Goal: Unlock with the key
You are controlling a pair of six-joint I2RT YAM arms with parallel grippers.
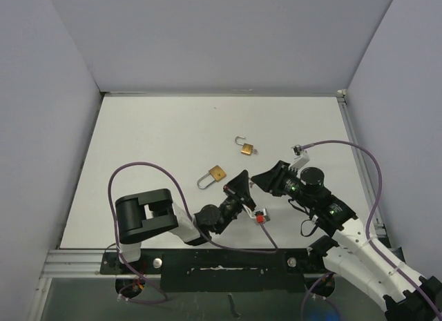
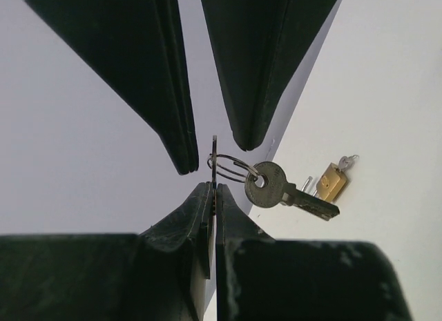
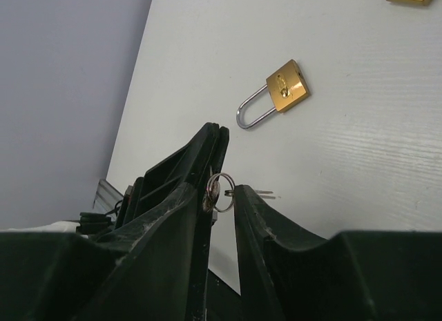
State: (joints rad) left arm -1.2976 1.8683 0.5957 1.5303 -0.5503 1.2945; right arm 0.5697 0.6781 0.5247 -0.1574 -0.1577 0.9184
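My left gripper [image 1: 242, 178] is shut on a key [image 2: 214, 170], seen edge-on between its tips [image 2: 215, 194]. A wire ring [image 2: 230, 167] hangs from that key and carries a second dark key [image 2: 284, 190]. My right gripper [image 1: 260, 177] is open and faces the left one tip to tip, with one finger on each side of the ring [image 3: 222, 190]. A brass padlock [image 1: 217, 173] with a closed shackle lies just beyond the left gripper and also shows in the right wrist view [image 3: 286, 87]. Both grippers are off the table.
A second brass padlock [image 1: 246, 149] with an open shackle lies farther back; in the left wrist view [image 2: 331, 182] a small key sticks out of it. Purple cables [image 1: 135, 167] loop over the table. Grey walls stand on three sides.
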